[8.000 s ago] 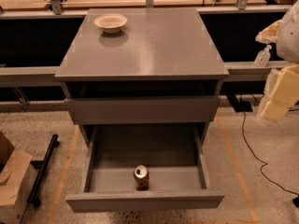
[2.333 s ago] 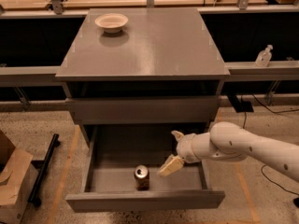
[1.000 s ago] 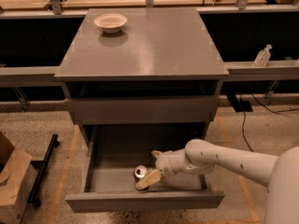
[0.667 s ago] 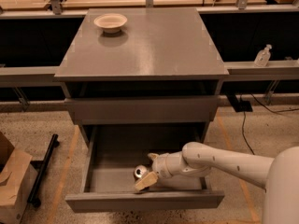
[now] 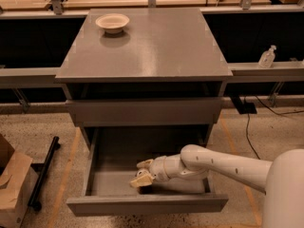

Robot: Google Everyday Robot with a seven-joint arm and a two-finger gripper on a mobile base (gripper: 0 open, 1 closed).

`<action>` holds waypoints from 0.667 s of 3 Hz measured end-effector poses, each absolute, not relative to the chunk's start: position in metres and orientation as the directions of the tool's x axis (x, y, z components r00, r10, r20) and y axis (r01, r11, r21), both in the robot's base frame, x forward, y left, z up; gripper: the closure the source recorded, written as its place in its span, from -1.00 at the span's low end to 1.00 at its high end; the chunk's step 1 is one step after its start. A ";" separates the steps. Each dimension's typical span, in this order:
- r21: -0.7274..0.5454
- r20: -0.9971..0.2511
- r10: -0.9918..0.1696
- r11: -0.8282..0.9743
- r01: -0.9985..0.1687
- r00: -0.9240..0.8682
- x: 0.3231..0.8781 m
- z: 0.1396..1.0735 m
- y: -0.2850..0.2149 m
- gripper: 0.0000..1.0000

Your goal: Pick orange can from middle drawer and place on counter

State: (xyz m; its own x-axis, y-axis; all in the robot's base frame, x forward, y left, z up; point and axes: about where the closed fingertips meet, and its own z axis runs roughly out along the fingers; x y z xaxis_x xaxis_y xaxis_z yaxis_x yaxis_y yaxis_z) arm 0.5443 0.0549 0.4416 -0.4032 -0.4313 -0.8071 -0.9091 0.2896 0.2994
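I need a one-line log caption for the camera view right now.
Gripper low inside the open middle drawer, near its front wall; bowl sits on the counter.

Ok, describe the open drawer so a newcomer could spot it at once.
Start at the grey counter holding a bowl. Below it, the drawer is the shallow tray pulled out. Unlike the closed front above, it has the gripper inside it.

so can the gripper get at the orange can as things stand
Probably yes: the gripper is down inside the open middle drawer and nothing else in there blocks it, though it hides the orange can from view.
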 end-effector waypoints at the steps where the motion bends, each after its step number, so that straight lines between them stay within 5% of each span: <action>1: 0.308 -0.807 -0.422 0.294 -0.905 -0.412 0.544 0.440 0.055 0.23; 2: 0.309 -0.808 -0.415 0.308 -0.900 -0.419 0.543 0.442 0.050 0.72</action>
